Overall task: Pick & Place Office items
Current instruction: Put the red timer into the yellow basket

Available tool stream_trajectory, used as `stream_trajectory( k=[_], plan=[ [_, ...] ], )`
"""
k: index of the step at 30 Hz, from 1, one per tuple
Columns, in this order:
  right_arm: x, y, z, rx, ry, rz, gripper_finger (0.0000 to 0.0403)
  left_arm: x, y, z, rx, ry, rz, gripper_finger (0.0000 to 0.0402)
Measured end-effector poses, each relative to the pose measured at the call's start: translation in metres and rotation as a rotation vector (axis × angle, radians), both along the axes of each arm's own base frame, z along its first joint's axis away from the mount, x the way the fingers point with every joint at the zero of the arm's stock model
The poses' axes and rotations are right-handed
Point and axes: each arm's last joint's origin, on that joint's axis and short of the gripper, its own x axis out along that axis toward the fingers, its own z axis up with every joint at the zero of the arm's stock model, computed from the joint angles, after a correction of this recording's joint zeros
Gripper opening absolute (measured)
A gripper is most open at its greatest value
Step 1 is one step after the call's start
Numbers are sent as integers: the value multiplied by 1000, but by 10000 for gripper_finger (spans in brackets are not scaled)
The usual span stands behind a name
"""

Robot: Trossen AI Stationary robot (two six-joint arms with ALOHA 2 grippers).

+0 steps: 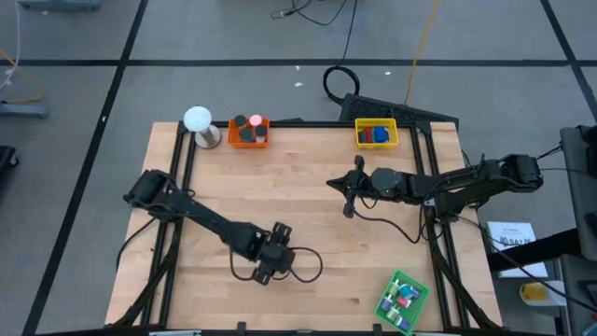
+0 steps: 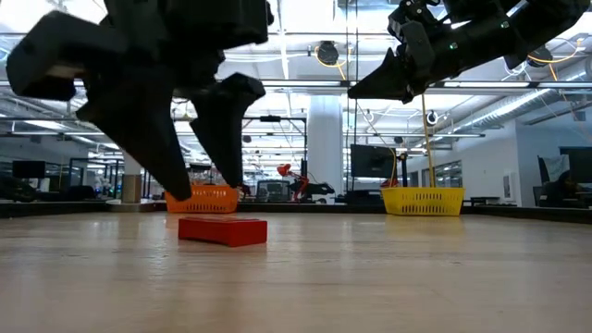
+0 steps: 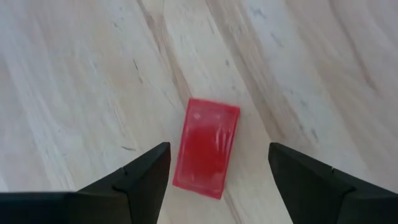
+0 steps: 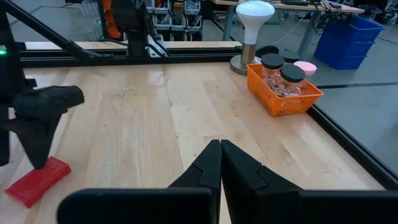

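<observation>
One flat red rectangular block (image 3: pixel 206 147) lies on the wooden bench (image 1: pixel 308 187) near its front edge. Left gripper (image 1: pixel 268 272) hovers directly above it, fingers spread, block between them, ungrasped. Right gripper (image 1: pixel 341 191) hangs mid-bench, clenched, empty.

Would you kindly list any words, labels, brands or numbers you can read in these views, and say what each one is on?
None can be read.
White paper sheet on the floor beside the table: dark print, too small to read.
Red block: no marking visible.
Orange tray, yellow tray: no labels visible.
</observation>
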Motion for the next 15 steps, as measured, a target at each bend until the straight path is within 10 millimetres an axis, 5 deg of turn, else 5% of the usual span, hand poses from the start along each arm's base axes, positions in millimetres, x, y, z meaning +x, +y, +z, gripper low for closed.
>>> stream_trajectory(
  k=[10, 15],
  plan=[
    [0, 3, 0, -3, 0, 15, 0, 12, 17, -29, -46, 109, -18, 274],
    [0, 3, 0, -12, 2, 17, 0, 14, 19, -31, -53, 114, -17, 225]
  ],
)
